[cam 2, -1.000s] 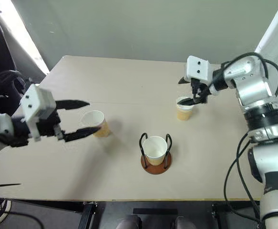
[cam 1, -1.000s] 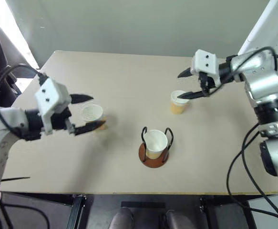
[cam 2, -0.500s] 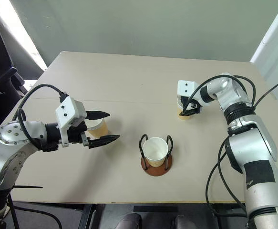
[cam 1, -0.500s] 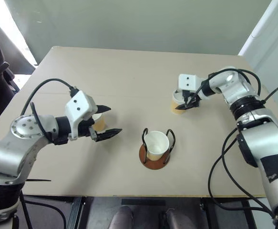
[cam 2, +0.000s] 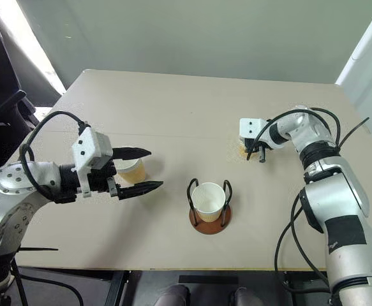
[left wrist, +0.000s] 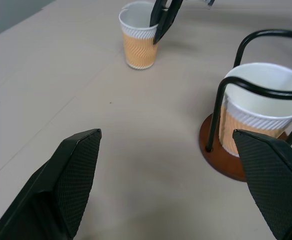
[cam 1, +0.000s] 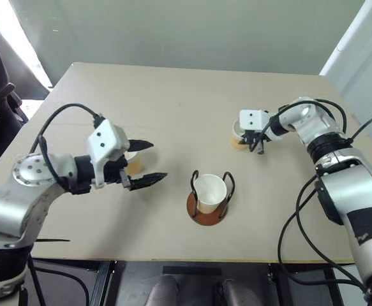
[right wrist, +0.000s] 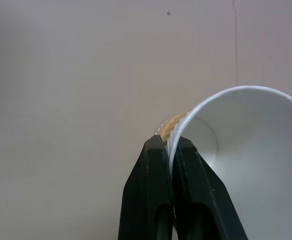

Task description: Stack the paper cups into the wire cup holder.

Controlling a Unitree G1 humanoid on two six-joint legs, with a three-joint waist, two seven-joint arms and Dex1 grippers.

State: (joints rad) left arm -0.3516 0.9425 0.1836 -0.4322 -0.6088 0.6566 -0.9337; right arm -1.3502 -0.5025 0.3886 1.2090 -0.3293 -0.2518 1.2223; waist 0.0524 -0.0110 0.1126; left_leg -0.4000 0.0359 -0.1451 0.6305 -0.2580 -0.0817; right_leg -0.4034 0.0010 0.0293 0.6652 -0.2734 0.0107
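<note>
Standing upright, mouth up, paper cup (left wrist: 139, 36) pinched by right tool (left wrist: 162, 25).

Head cameras look down over the table (cam 1: 173, 95); wrist cameras sit close, sharing the far cup (left wrist: 138, 39).

A beige table (cam 1: 173, 102) with rounded far corners and a faint seam line across its top stands before a plain grey-green wall (cam 1: 186, 32). A dark chair (cam 2: 0, 95) sits just beside its left edge, where bright light falls, and a white panel (cam 1: 364, 44) rises at the far right.
</note>
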